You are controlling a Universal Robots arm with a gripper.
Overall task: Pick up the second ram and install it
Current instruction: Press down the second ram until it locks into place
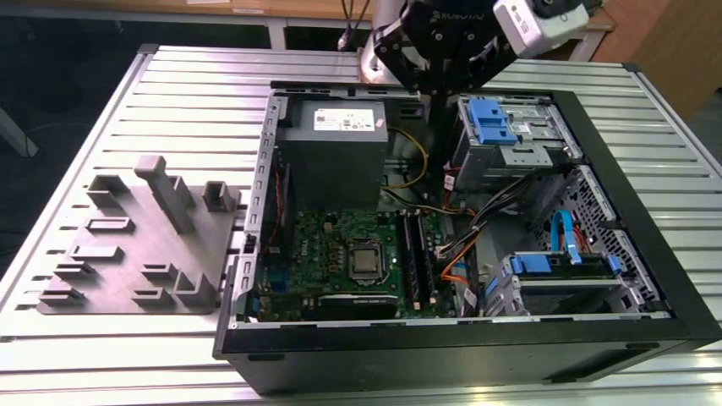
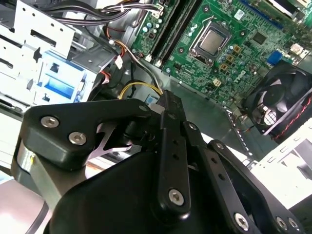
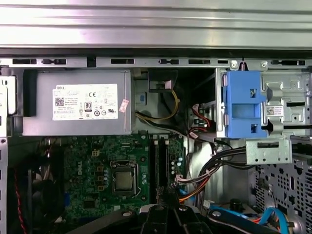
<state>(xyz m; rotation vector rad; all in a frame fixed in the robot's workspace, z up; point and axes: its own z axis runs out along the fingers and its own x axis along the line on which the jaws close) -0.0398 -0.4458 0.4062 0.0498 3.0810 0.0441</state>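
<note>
Our gripper [image 2: 168, 105], fingers apparently pressed together with nothing visible between them, hangs over the gap between the power supply and the drive cage, while both RAM sticks [image 1: 415, 254] sit slotted, long axes running away from it.

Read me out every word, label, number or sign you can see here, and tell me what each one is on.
No text can be quoted reliably.
White label on the power supply: print too small to read.
Small tilted sticker beside that label: unreadable.
White label on the drive cage: unreadable.
Pale lettering on the arm's black wrist: cut off, unreadable.
</note>
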